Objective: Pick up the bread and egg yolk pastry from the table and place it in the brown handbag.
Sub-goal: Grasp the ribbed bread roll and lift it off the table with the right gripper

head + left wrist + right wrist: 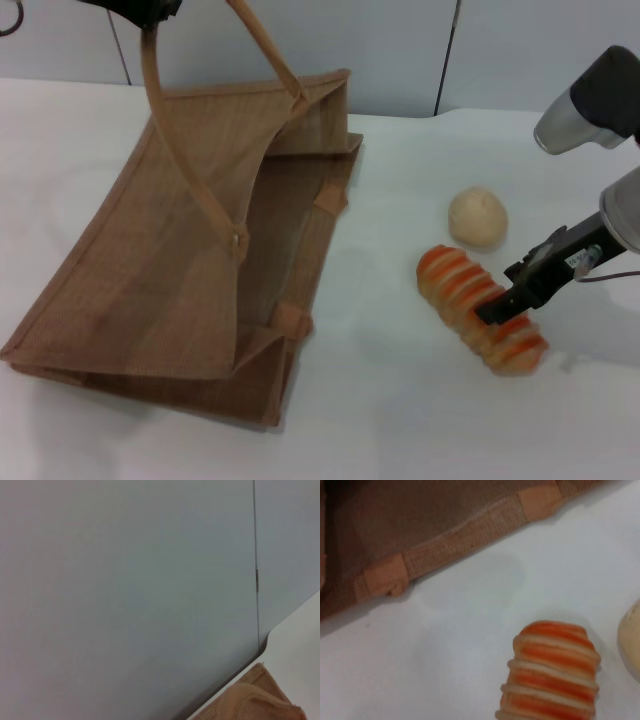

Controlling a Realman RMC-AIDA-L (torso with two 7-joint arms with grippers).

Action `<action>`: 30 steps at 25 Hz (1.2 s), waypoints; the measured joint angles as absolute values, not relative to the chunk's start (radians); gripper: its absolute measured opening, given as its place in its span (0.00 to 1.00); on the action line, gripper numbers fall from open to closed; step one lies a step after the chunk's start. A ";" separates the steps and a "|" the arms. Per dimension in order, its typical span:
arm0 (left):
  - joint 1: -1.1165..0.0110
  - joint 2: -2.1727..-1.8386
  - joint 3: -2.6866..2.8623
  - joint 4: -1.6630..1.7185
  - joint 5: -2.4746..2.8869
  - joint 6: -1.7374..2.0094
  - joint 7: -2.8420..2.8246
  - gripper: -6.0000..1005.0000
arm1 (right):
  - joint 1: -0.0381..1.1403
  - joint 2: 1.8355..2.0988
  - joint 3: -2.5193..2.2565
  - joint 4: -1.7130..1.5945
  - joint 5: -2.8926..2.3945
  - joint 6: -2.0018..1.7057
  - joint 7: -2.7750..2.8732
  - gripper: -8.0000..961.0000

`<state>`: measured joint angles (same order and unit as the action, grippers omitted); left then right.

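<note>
The bread [460,285], a striped orange loaf, lies on the white table right of the brown handbag [170,250]. My right gripper [500,305] reaches in from the right and is open above the loaf's nearer half; that end is blurred. The egg yolk pastry [477,217], a pale ball, sits just behind the loaf. My left gripper [140,12] at the top edge holds a bag handle [160,100] up, keeping the mouth open toward the foods. The right wrist view shows the bread [552,675], the pastry's edge [631,640] and the bag [445,525].
The white table [400,420] extends in front of and to the right of the bag. A grey panelled wall [400,50] stands behind it. The left wrist view shows mostly wall [125,580] and a corner of the bag [255,700].
</note>
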<state>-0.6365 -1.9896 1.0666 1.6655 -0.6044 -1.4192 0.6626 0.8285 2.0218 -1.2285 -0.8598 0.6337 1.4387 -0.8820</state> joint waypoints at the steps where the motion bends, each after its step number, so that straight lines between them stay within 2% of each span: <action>1: -0.637 -1.990 1.067 1.666 -0.604 -1.419 0.663 0.12 | 0.829 2.022 -1.228 -0.857 0.631 1.438 -0.878 0.82; 30: -0.637 -1.994 1.062 1.667 -0.578 -1.413 0.663 0.12 | 0.886 2.030 -1.230 -0.714 0.638 1.385 -0.865 0.83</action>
